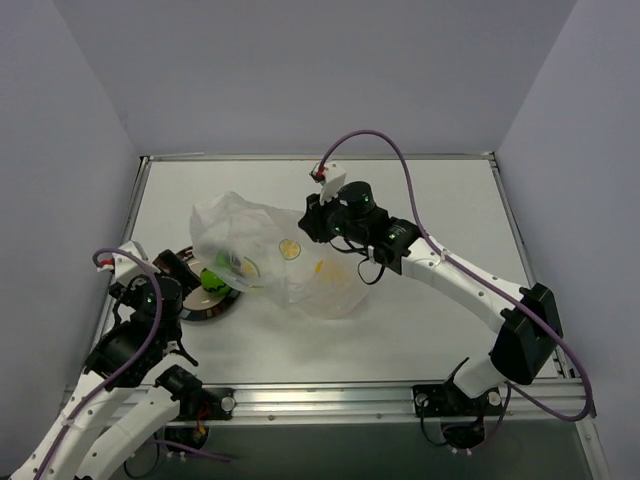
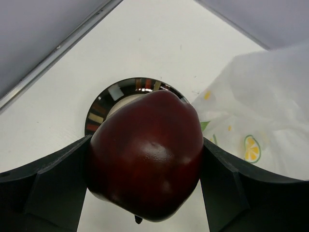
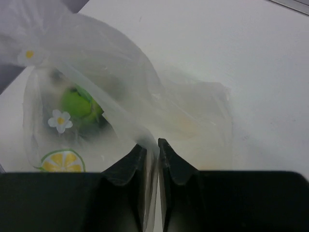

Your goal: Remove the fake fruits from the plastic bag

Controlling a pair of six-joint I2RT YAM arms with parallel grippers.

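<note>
At left, over plate [image 2: 99, 113]: left gripper [image 2: 145, 166] clamped on dark red fruit [image 2: 149, 140], plain only from left wrist. Right gripper [image 3: 152, 154] pinches plastic bag [image 3: 120, 72] film; right wrist shows green fruit [image 3: 77, 104] through it.

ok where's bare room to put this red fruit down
Bare table lies between the plastic bag and the near rail, and far right beyond the right arm. Crowded at left: the plate, bag edge and left gripper holding the dark red fruit bunch together.

White shells on the right arm [image 1: 462, 282], black joint blocks, a purple cable [image 1: 385, 137] looping off it; left arm [image 1: 95, 418] matches, same purple lead [image 1: 155, 300]; matte black fingers [image 3: 124, 170].
</note>
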